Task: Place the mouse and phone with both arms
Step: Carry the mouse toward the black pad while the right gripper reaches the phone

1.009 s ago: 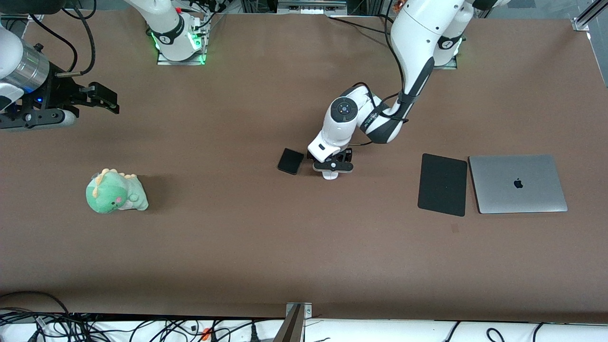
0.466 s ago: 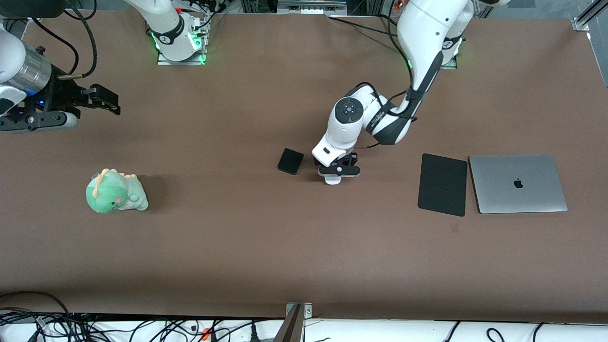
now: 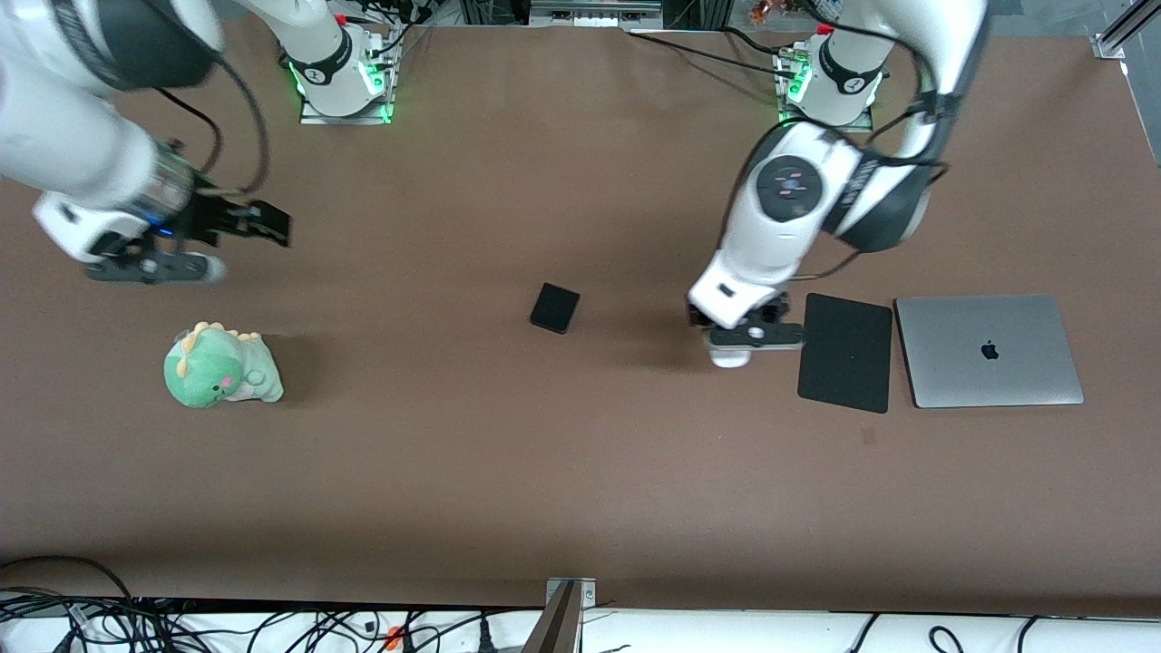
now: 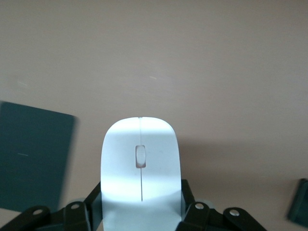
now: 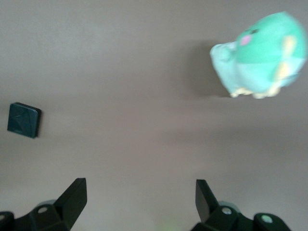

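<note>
My left gripper (image 3: 742, 337) is shut on the white mouse (image 3: 730, 356) and holds it well above the table, beside the edge of the black mouse pad (image 3: 845, 352). In the left wrist view the mouse (image 4: 140, 159) sits between the fingers of the left gripper (image 4: 140, 202). The small black phone (image 3: 555, 308) lies flat mid-table, apart from both grippers; it also shows in the right wrist view (image 5: 24, 119) and at the edge of the left wrist view (image 4: 301, 207). My right gripper (image 3: 268, 225) is open and empty over bare table; its jaws stand wide apart in the right wrist view (image 5: 140, 192).
A green plush dinosaur (image 3: 220, 366) sits toward the right arm's end of the table, nearer the front camera than the right gripper, and shows in the right wrist view (image 5: 260, 55). A closed silver laptop (image 3: 989, 350) lies beside the mouse pad (image 4: 33, 154).
My left gripper has carried the mouse from beside the phone toward the mouse pad. My right arm has swung in toward the table's middle, gripper still open.
</note>
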`<action>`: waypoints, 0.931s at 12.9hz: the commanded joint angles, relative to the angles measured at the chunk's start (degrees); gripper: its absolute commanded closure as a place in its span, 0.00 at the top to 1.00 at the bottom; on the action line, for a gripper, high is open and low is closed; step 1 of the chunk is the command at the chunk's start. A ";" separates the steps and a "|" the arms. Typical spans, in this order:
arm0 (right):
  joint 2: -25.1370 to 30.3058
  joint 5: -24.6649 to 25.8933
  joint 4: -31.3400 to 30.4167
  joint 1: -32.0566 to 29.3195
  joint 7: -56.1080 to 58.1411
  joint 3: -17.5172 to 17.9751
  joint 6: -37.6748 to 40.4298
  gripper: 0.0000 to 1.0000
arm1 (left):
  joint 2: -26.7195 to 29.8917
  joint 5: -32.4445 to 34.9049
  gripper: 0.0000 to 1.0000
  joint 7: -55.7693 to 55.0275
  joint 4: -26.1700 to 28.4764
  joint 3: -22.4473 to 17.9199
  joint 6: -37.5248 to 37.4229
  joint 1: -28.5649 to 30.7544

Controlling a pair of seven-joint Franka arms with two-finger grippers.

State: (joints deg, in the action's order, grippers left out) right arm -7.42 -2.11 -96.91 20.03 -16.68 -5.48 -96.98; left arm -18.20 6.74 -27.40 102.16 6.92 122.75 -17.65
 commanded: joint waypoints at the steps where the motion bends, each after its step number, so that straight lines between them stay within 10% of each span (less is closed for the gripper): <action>1: -3.72 -1.04 -5.12 6.41 -11.05 -0.15 -10.12 1.00 | 3.51 -2.95 0.32 12.76 1.72 0.73 -4.52 5.68; 7: -18.57 -3.42 -5.57 17.66 -26.97 0.11 -30.70 1.00 | 4.23 -3.49 0.32 38.45 5.40 0.20 -6.65 16.94; 12: -29.13 -3.51 -1.53 25.14 -40.69 0.20 -41.44 1.00 | -0.25 -3.49 0.35 40.23 14.44 0.20 6.75 20.46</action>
State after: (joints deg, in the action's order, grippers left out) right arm -33.85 -4.79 -101.32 43.49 -54.05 -4.67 -137.42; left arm -17.28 4.22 10.86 112.60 6.66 123.36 1.87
